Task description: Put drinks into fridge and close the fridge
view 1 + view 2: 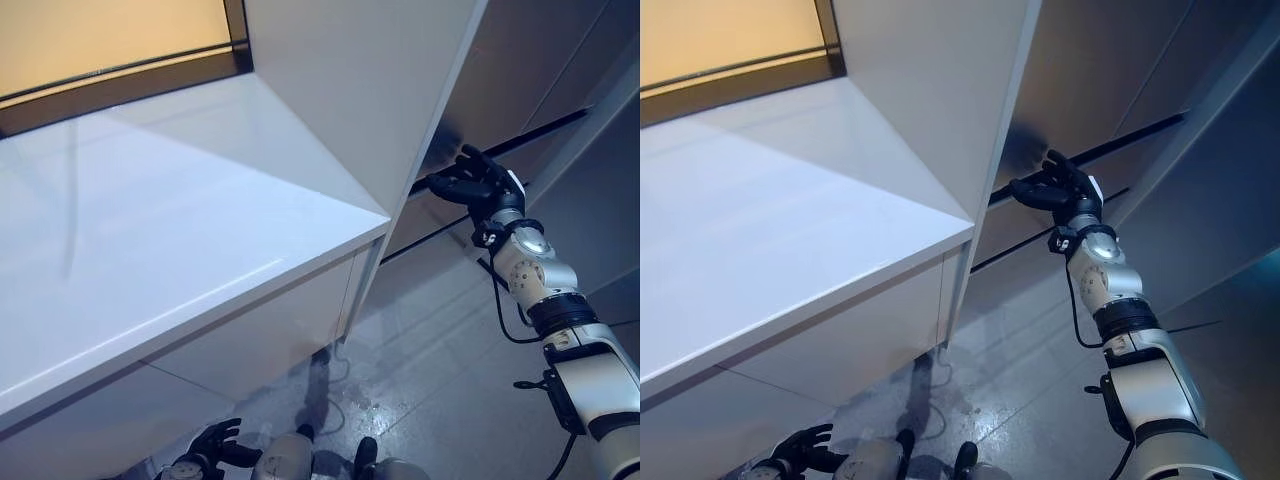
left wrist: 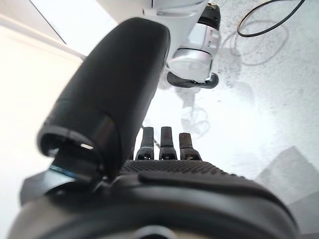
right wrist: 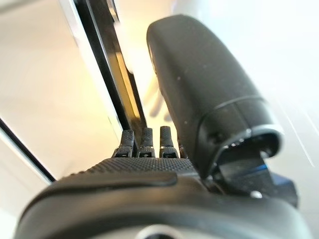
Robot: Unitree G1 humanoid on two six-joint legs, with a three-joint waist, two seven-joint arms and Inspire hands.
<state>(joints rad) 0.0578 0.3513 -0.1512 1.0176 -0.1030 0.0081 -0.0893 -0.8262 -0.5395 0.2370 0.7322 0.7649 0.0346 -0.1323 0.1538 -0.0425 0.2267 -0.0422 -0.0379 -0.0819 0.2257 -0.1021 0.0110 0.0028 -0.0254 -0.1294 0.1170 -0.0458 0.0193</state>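
left eye view is showing the tall grey panel front with dark horizontal gaps (image 1: 520,90), which i am taking to be the fridge, standing just beyond the white upright cabinet panel (image 1: 370,90). no drinks are showing in any view, so where they are i cannot tell. the right hand (image 1: 478,180) is reaching up to the dark horizontal gap, its fingers (image 3: 144,142) extended and only loosely bent, holding nothing; whether the tips are touching the front or sitting just short of it i cannot tell. in the right wrist view the fingers are pointing at a black seam (image 3: 107,64) running between pale faces.

judging from the look of it, this front is going to handle as a stiff, heavy, smooth slab: nothing to squeeze, slippery under flat fingertips, and likely to swing on a hinge rather than give. the dark gap is looking like the only place to take hold, by hooking fingertips into its edge; for closing, a flat push on the broad face near the free edge should be serving better.

the left hand (image 1: 208,452) is hanging low over the glossy grey tiled floor (image 1: 420,350), fingers spread and empty, beside the white glossy surface (image 1: 150,230).

no brand, label or writing is readable anywhere.
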